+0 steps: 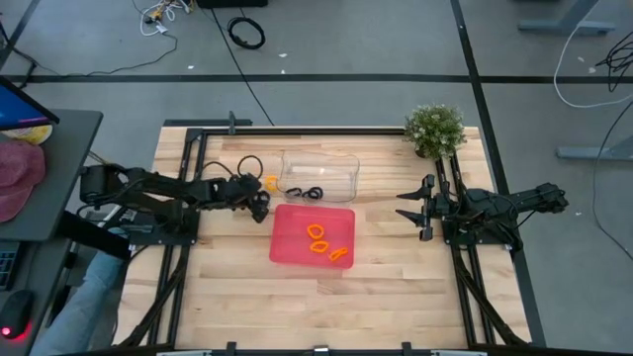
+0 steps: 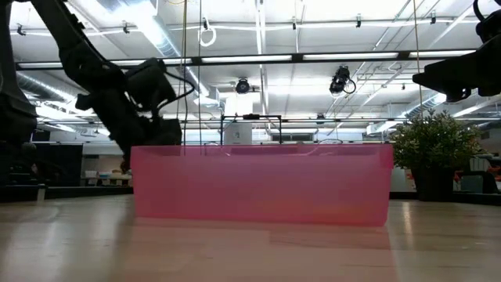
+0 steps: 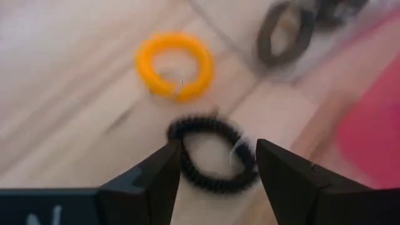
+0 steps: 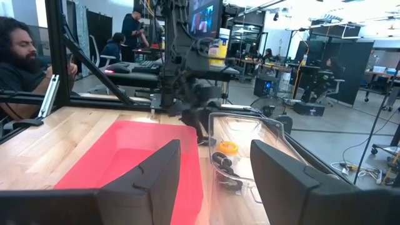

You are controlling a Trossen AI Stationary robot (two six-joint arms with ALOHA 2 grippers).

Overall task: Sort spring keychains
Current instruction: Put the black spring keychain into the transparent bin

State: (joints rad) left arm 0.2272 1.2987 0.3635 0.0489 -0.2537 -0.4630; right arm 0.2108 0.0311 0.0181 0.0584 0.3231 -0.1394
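Left pincer open astride a black spring keychain.
Light, springy coil; best pinched across one side of its loop.

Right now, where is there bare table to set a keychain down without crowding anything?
Free: the wood between the red tray and the waiting right gripper, and the wide strip on the table's near side of the tray. Crowded: around the left gripper, where a black keychain lies between its open fingers, an orange keychain beside it, next to the clear tray.

Bright overhead striplights, soft shadows, left wrist view blurred
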